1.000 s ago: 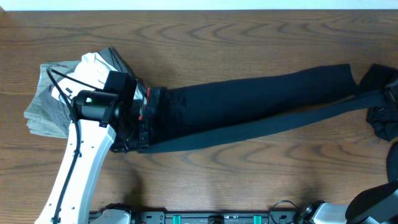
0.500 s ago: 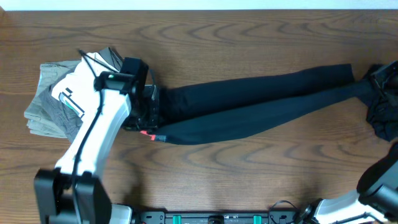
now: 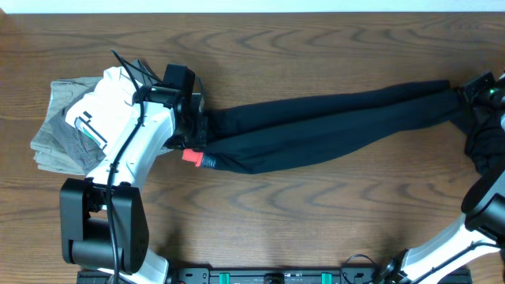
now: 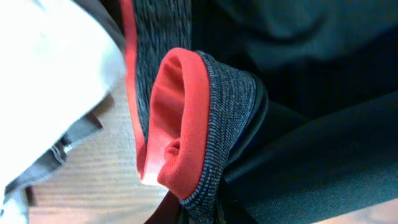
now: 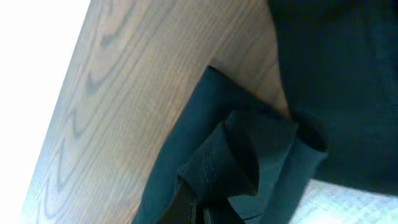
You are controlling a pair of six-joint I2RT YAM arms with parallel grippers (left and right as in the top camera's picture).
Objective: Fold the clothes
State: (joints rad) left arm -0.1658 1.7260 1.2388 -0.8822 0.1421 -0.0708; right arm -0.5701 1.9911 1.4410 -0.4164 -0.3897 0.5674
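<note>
Overhead, I see the black trousers [image 3: 316, 130] stretched across the wooden table [image 3: 316, 229], with the left gripper [image 3: 196, 143] at the waistband [image 3: 193, 157] and the right gripper [image 3: 472, 96] at the leg ends. Folded grey clothes [image 3: 55, 138] lie far left.

Left wrist: fingers pinched narrow on the coral-edged waistband.

Right wrist: fingers clamped on the bunched hem [image 5: 242, 155].

Bright, even overhead light; both wrist views are soft, the black trousers [image 4: 311, 124] losing detail in shadow.

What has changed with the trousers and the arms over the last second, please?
The left gripper, shut on the waistband, moved down and away from me, drawing the spread legs of the trousers together. The right gripper kept hold of the leg ends. The folded pile stayed.
</note>
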